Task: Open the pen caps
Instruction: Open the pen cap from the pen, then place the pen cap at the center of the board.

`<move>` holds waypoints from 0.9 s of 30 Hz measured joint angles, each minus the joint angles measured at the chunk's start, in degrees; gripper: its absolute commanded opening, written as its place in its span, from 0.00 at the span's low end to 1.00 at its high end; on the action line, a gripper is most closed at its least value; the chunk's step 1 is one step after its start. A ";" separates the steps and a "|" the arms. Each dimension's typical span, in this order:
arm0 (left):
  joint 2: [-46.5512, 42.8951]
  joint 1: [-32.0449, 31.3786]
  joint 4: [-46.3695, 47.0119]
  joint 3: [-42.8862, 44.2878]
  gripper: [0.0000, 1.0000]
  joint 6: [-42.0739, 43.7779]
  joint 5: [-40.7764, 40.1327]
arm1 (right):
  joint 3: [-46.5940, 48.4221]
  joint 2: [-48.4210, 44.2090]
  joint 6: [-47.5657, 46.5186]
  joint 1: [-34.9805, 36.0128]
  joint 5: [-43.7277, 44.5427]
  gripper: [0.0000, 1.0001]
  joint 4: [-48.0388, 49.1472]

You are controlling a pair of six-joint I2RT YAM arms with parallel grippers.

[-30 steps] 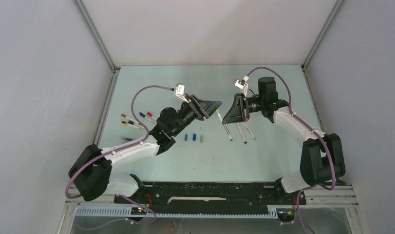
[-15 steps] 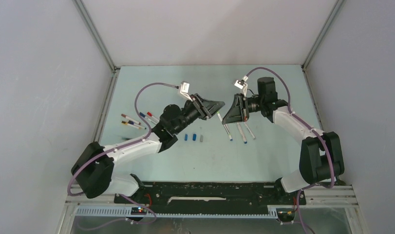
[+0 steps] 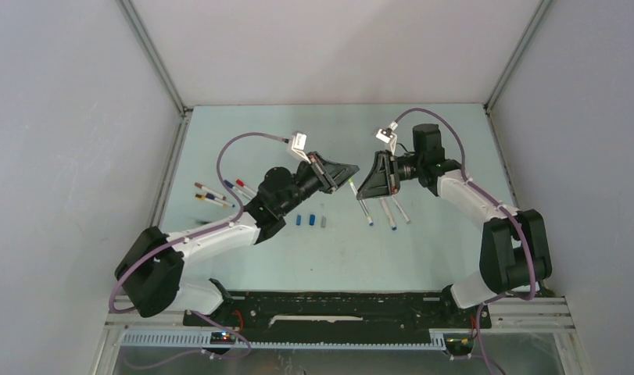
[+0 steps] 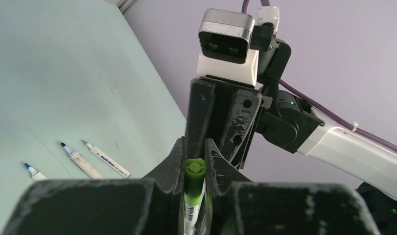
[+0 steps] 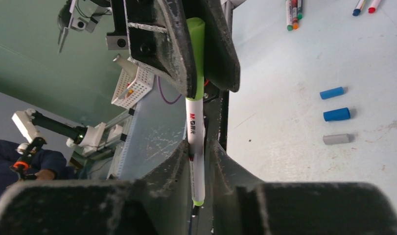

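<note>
A pen hangs in the air between my two grippers over the middle of the table. My left gripper (image 3: 345, 173) (image 4: 194, 149) is shut on its green pen cap (image 4: 195, 171) (image 5: 197, 54). My right gripper (image 3: 368, 184) (image 5: 199, 149) is slightly open around the white barrel of the pen (image 5: 196, 132) (image 3: 351, 186). The cap is seated on the barrel. Three loose pen caps (image 3: 312, 220), two blue (image 5: 332, 92) (image 5: 337, 114) and one grey (image 5: 336, 139), lie on the table below my left gripper.
Three uncapped pens (image 3: 388, 212) (image 4: 105, 159) lie side by side under my right gripper. Several capped pens (image 3: 213, 195) lie at the table's left edge, seen also in the right wrist view (image 5: 291, 7). Grey walls enclose the table.
My left gripper has slid a little toward the right one and closed its jaws on the green cap. The right arm has kept its place.
</note>
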 measured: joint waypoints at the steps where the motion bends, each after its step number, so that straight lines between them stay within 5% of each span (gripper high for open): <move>1: 0.00 -0.02 -0.11 0.00 0.00 0.07 -0.15 | 0.00 0.20 0.17 0.02 -0.15 0.41 0.02; 5: -0.02 -0.13 0.22 0.00 0.00 0.42 -0.28 | 0.00 1.20 0.70 0.37 0.11 0.50 0.22; 10: -0.02 -0.22 0.46 0.00 0.00 0.59 -0.33 | 0.00 1.55 1.20 1.42 0.31 0.47 0.44; 13: -0.02 -0.35 1.11 0.00 0.00 1.07 -0.44 | 0.00 1.68 1.92 2.12 0.33 0.36 0.76; 15: -0.02 -0.46 1.73 0.00 0.00 1.49 -0.48 | 0.00 1.88 2.60 2.58 0.35 0.05 1.44; 16: -0.02 -0.50 1.86 0.00 0.00 2.14 -0.70 | -0.02 2.03 3.30 2.84 0.04 0.00 1.95; 27: -3.39 1.70 0.11 -0.57 0.00 8.15 -6.01 | 0.46 3.87 5.62 5.70 -0.55 0.00 8.96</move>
